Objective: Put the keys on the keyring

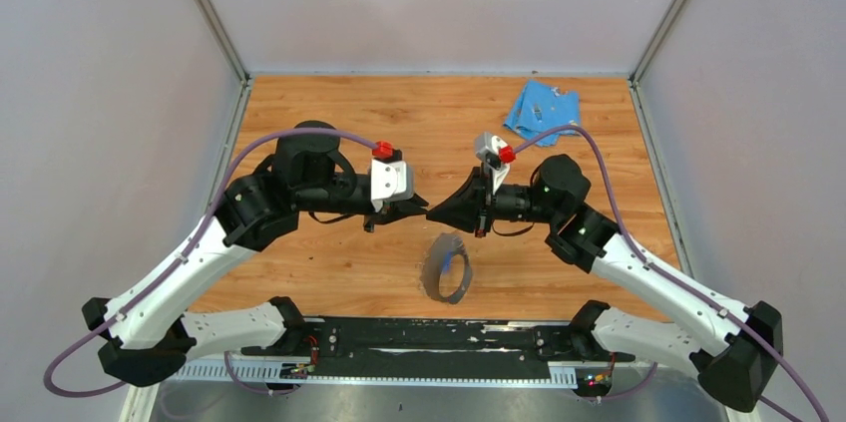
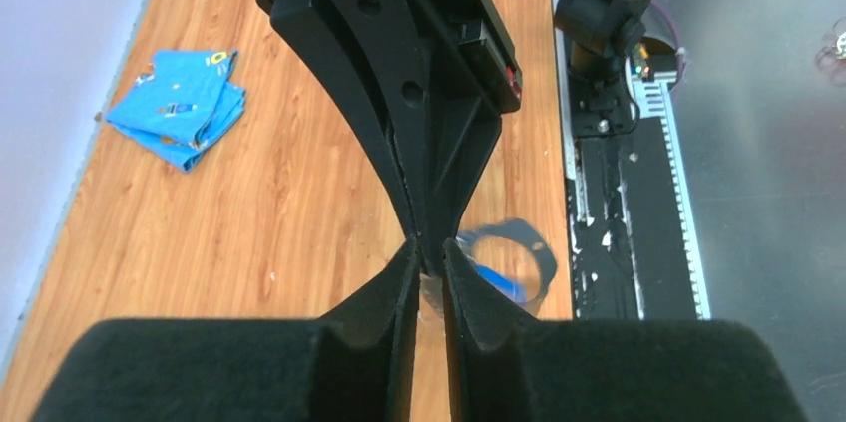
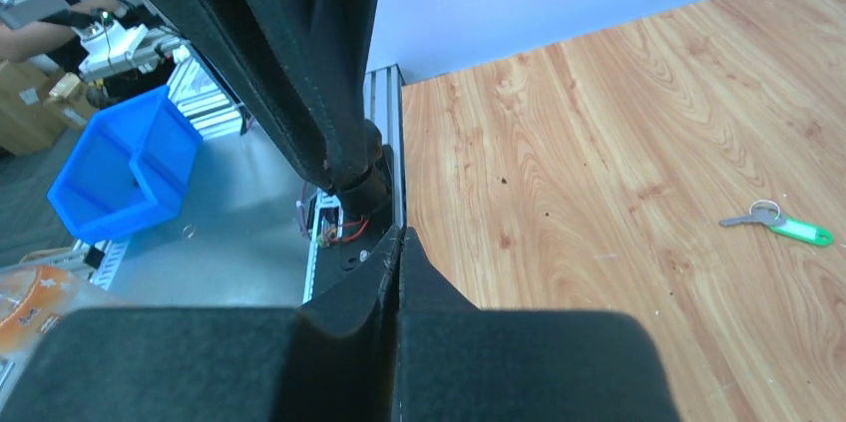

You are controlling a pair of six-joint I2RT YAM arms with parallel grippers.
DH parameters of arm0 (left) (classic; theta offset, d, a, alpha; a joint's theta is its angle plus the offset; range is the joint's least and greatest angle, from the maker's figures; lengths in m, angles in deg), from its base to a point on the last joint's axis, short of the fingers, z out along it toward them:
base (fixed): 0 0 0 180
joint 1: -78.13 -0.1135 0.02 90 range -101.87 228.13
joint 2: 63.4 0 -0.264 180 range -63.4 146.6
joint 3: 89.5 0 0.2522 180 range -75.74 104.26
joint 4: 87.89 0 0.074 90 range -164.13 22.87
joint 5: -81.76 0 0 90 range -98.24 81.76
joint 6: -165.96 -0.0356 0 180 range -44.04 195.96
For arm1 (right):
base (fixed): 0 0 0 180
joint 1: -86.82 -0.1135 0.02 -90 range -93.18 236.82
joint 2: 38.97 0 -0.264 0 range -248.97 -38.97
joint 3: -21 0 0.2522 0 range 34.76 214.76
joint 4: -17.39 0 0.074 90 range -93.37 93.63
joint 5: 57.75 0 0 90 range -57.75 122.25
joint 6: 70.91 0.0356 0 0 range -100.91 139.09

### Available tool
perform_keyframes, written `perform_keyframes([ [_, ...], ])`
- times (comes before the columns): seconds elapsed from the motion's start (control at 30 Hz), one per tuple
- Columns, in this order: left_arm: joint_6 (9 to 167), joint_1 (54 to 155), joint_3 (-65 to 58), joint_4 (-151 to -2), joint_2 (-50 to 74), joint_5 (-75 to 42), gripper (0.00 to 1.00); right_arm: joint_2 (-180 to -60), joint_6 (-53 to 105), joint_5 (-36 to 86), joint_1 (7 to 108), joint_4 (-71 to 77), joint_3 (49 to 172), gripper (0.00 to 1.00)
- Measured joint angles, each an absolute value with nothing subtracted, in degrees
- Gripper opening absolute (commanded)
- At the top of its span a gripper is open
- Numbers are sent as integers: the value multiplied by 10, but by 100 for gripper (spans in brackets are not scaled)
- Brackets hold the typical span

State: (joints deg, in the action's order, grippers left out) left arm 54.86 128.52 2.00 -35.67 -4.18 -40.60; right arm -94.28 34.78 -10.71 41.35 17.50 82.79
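Note:
My left gripper point(image 1: 419, 209) and right gripper point(image 1: 440, 211) meet tip to tip above the middle of the table. The keyring point(image 1: 446, 267), a grey band loop, shows blurred just in front of them, apart from both tips. Inside the loop is the blue key point(image 2: 496, 282). In the left wrist view the keyring point(image 2: 511, 260) lies beyond my left gripper point(image 2: 429, 250), whose jaws stand a narrow slit apart around the right gripper's tips. My right gripper point(image 3: 399, 234) is shut with nothing visible between its fingers. The green key point(image 3: 784, 227) lies flat on the wood.
A folded light-blue cloth point(image 1: 542, 111) lies at the far right of the table. The black rail with the arm bases point(image 1: 429, 337) runs along the near edge. A blue bin point(image 3: 120, 168) stands off the table.

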Motion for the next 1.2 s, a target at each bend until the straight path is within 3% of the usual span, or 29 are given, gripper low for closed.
perform_keyframes([
  [0.27, 542, 1285, -1, -366, -63, -384, 30, -914, 384, -64, 414, 219, 804, 2],
  [0.4, 537, 1283, -23, -367, -71, -370, 43, -896, 358, 23, 415, 134, 808, 35],
  [0.57, 542, 1246, -33, -361, -63, -361, 72, -887, 343, 196, 416, -14, 799, 57],
  [0.83, 522, 1169, -31, -316, -2, -352, 76, -881, 386, 359, 418, -117, 663, 62],
  [0.93, 507, 1160, -48, -302, -6, -348, 79, -897, 394, 354, 418, -114, 621, 63],
  [1.07, 497, 1121, -51, -279, 2, -343, 97, -934, 383, 321, 402, -66, 605, 65],
  [1.2, 481, 1072, -49, -251, 32, -331, 100, -970, 339, 283, 371, -9, 613, 65],
])
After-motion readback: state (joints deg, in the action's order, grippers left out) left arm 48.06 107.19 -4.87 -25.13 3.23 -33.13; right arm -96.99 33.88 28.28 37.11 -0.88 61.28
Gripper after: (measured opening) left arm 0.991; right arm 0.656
